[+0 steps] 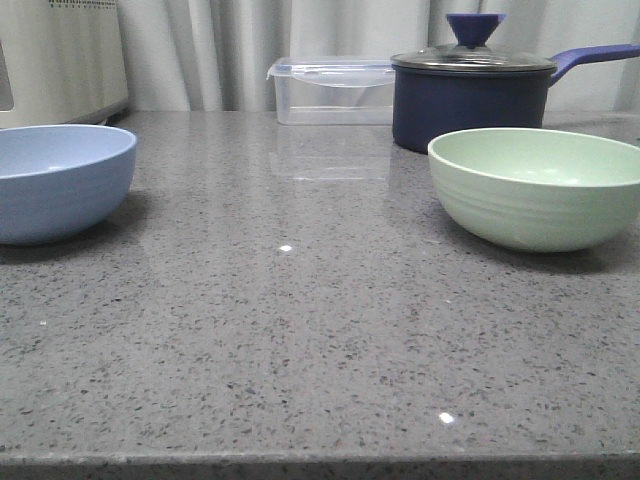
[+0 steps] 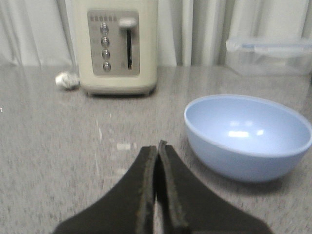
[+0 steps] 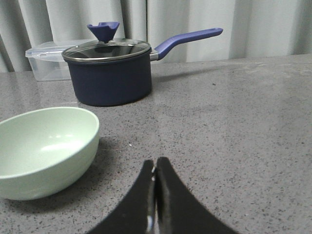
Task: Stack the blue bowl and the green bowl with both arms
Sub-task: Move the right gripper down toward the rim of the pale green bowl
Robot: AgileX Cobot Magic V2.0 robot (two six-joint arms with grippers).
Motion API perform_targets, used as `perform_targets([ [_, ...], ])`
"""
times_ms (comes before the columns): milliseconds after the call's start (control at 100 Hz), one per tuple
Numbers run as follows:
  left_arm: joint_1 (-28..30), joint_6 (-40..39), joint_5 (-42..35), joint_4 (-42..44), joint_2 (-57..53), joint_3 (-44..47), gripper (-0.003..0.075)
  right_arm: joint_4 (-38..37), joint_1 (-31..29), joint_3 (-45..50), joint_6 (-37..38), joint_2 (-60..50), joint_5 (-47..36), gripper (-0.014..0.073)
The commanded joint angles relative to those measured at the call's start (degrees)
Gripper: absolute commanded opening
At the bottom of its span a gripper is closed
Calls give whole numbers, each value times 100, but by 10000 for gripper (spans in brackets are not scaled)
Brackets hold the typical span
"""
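The blue bowl (image 1: 60, 180) stands upright and empty at the left edge of the grey counter; it also shows in the left wrist view (image 2: 247, 136). The green bowl (image 1: 538, 187) stands upright and empty on the right; it also shows in the right wrist view (image 3: 44, 148). My left gripper (image 2: 157, 146) is shut and empty, low over the counter, a short way from the blue bowl. My right gripper (image 3: 155, 162) is shut and empty, a short way from the green bowl. Neither arm shows in the front view.
A dark navy lidded saucepan (image 1: 470, 95) with a blue handle stands behind the green bowl. A clear lidded plastic container (image 1: 332, 90) stands at the back middle. A cream toaster (image 2: 117, 46) stands behind the blue bowl, with a white plug (image 2: 66, 80) beside it. Curtains hang behind the counter.
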Motion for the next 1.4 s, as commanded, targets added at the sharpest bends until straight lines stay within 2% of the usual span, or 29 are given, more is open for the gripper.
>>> perform_targets([
  [0,25,-57,-142,-13,333,-608,-20,-11,-21,-581,-60,322,36,-79],
  [170,25,-57,168,-13,968,-1321,-20,-11,-21,-1304,-60,978,725,-79],
  [430,25,-57,288,-13,1943,-2051,-11,-11,-21,-2055,-60,1974,1227,-55],
  [530,25,-57,290,-13,2221,-2174,93,-11,-21,-2142,-60,2229,1304,45],
  [650,25,-57,213,-13,2368,-2224,305,-11,-21,-2142,-60,2352,1334,232],
  [750,25,-57,148,-13,2368,-2224,378,-11,-21,-2142,-60,2357,1334,370],
  [820,25,-57,80,-13,2368,-2224,375,-11,-21,-2142,-60,2357,1281,417],
  [1090,25,-57,84,-13,2383,-2224,375,213,-21,-2233,-60,2443,1309,410],
  [1390,25,-57,84,-13,2383,-2224,367,393,-21,-3366,-65,3615,1959,410],
])
